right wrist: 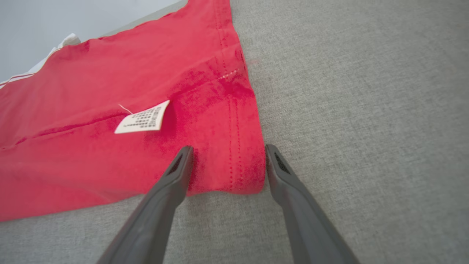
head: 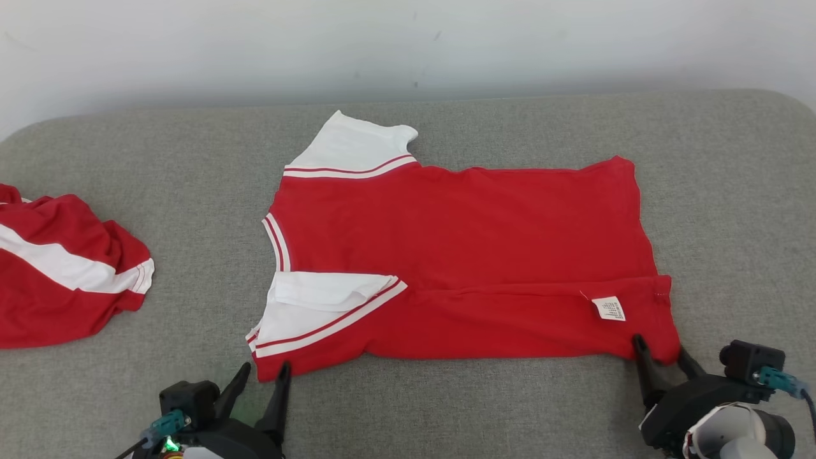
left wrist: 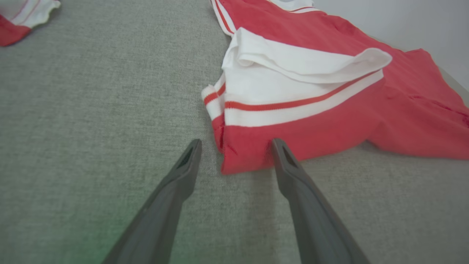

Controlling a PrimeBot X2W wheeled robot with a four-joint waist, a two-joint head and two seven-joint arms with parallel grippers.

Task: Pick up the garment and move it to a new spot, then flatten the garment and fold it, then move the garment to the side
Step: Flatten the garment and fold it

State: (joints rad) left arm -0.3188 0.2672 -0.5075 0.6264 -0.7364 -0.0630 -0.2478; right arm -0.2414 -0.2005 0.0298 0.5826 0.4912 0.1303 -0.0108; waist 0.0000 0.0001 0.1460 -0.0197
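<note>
The garment (head: 459,255) is a red T-shirt with white, red-striped sleeves, lying spread on the grey cloth surface with its near long edge folded up over the body; a white care label (head: 609,308) shows on that flap. My left gripper (head: 262,373) stands open at the near left corner (left wrist: 238,157), whose red tip lies between the fingers. My right gripper (head: 660,354) is open too, its fingers straddling the near right hem corner (right wrist: 234,172). Neither corner is lifted or pinched.
A second red and white garment (head: 57,268) lies crumpled at the surface's left edge, its tip seen in the left wrist view (left wrist: 22,18). Grey cloth (head: 446,408) runs along the near edge, and a pale wall (head: 408,44) stands behind.
</note>
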